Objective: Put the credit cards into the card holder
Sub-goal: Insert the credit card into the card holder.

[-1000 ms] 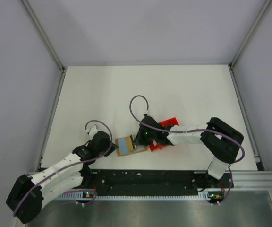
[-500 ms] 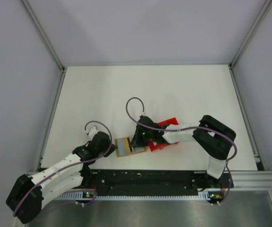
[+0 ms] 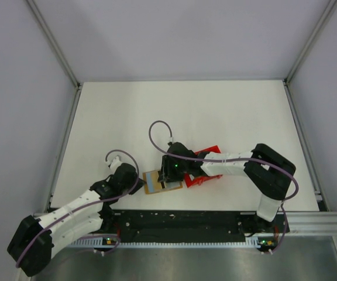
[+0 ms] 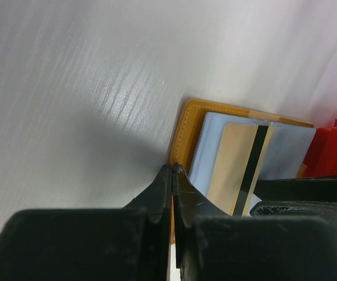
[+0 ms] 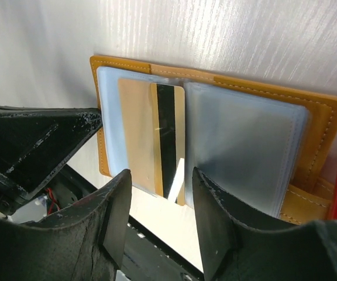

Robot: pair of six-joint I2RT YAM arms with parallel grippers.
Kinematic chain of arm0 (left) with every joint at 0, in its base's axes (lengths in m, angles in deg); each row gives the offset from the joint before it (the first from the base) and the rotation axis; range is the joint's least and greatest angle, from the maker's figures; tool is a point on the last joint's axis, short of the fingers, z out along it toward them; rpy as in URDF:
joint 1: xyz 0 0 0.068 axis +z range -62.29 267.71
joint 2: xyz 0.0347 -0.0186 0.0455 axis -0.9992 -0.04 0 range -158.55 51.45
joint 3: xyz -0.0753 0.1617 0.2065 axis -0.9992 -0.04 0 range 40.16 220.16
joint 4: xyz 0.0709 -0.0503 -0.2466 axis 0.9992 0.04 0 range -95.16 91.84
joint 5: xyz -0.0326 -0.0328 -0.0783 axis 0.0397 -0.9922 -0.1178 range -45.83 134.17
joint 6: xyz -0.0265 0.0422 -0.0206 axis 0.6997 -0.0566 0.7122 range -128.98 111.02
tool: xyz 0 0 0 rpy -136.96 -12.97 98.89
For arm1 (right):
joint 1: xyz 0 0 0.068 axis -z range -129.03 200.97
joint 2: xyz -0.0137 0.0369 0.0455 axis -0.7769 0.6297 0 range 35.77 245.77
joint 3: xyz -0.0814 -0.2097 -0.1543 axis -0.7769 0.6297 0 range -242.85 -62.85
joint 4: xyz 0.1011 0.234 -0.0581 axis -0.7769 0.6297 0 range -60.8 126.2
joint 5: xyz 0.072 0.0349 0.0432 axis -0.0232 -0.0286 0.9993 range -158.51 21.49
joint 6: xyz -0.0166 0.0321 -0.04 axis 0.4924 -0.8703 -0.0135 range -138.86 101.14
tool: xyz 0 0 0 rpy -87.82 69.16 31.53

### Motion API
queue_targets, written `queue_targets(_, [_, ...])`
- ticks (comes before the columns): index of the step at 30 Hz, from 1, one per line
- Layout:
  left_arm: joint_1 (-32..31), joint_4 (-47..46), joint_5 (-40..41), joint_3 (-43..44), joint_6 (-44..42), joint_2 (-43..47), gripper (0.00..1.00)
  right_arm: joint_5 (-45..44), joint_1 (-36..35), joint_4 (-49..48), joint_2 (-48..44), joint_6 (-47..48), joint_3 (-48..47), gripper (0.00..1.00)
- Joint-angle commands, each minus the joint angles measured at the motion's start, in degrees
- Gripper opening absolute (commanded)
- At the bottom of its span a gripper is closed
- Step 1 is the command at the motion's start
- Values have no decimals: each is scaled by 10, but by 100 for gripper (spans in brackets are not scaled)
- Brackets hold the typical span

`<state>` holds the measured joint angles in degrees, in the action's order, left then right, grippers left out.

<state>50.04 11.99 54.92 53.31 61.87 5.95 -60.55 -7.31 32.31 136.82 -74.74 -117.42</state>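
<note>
The orange-brown card holder [image 3: 154, 188] [image 5: 317, 137] [image 4: 183, 132] lies open near the table's front edge, its clear sleeves facing up. A tan credit card with a black stripe [image 5: 139, 126] [image 4: 231, 167] sits in the left sleeve, its near end sticking out. Something light blue [image 5: 107, 99] lies under it; I cannot tell whether this is a card or the sleeve. My right gripper [image 5: 160, 175] [image 3: 167, 174] hovers open just over the card's near end, touching nothing. My left gripper [image 4: 173, 170] [image 3: 138, 181] is shut, its tips at the holder's left edge.
A red raised-rim tray [image 3: 206, 153] [image 4: 332, 153] lies just right of the holder, partly under the right arm. The table's black front rail [image 3: 186, 219] runs in front of the holder's near edge. White table stretches beyond.
My right gripper has opened and let go of the striped card, which now rests in the holder's left sleeve. The right wrist shifted slightly left. The left arm stayed still.
</note>
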Motion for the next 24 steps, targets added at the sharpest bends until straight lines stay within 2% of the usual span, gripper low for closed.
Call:
queue_targets(1, [0, 15, 15, -1, -6, 1, 0, -16, -8, 62, -1, 62, -40, 47])
queue_targets(7, [0, 6, 9, -1, -11, 2, 0, 24, -9, 63, 41, 67, -71, 47])
queue_targets(17, [-1, -6, 4, -2, -12, 1, 0, 104, -28, -6, 56, 82, -97, 45])
queue_targets(24, [0, -8, 2, -3, -13, 1, 0, 107, -30, -10, 68, 92, -108, 43])
